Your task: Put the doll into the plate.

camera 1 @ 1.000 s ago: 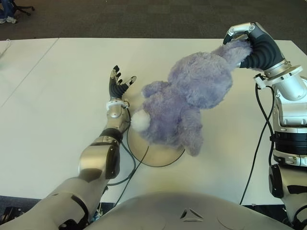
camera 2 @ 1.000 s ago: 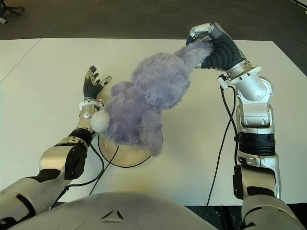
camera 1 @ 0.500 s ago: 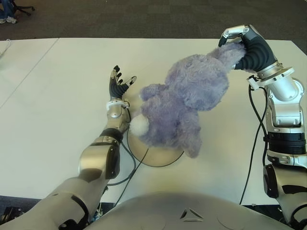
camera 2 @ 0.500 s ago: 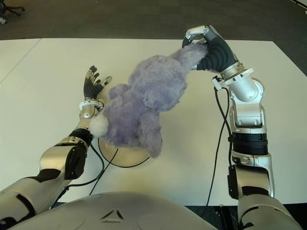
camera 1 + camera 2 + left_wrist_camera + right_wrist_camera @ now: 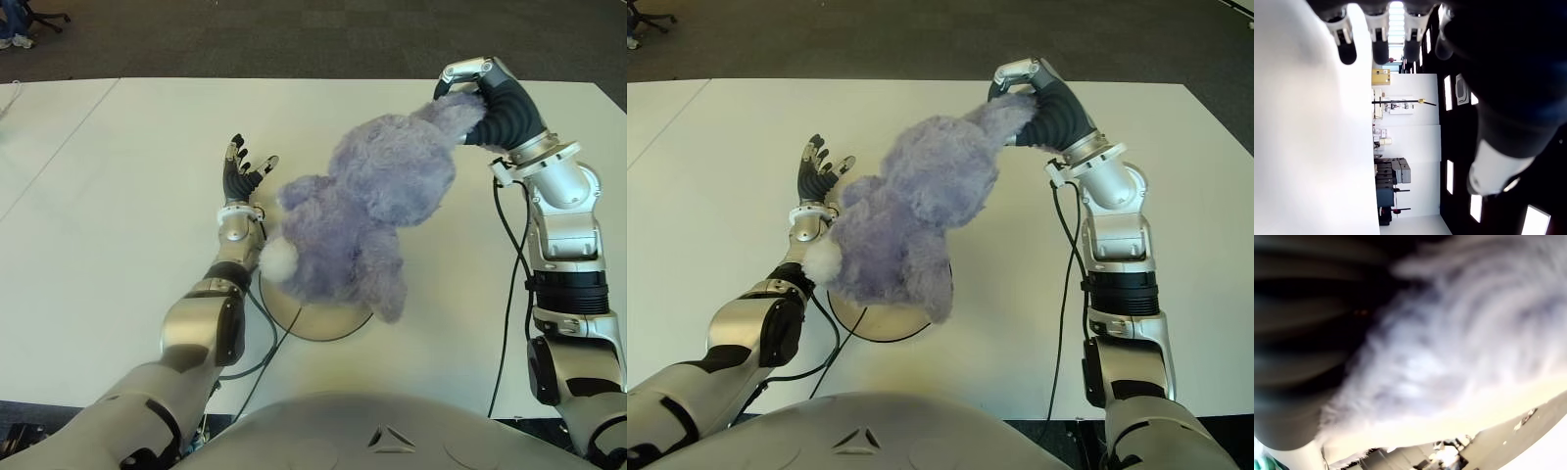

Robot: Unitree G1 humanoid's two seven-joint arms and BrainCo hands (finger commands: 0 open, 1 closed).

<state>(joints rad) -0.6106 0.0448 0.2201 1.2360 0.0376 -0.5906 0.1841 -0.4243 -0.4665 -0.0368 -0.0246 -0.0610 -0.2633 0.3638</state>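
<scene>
Since the earlier frame, the right hand (image 5: 482, 90) has moved toward the robot's left, carrying the doll (image 5: 370, 210) with it, so that the doll's lower body now covers more of the plate (image 5: 323, 323). Right hand status: fingers closed around one fuzzy extremity at the far upper end of the doll; the right wrist view shows purple fur (image 5: 1459, 342) pressed directly against the dark palm. Doll position: a large purple plush toy, hanging diagonally from the right hand down toward the plate, with its white tail (image 5: 278, 260) at the lower left edge of the body. The doll's lower body and one leg overlap the plate in both eye views; whether they touch the plate cannot be determined. Plate position: a round, tan plate on the white table (image 5: 118, 196), close to the robot's torso, mostly hidden by the doll. Left hand (image 5: 243, 174) status: fingers extended and spread, holding nothing, located just to the left of the doll and beyond the plate. Black cables (image 5: 266, 345) run along the left forearm and cross the plate's near-left edge.
</scene>
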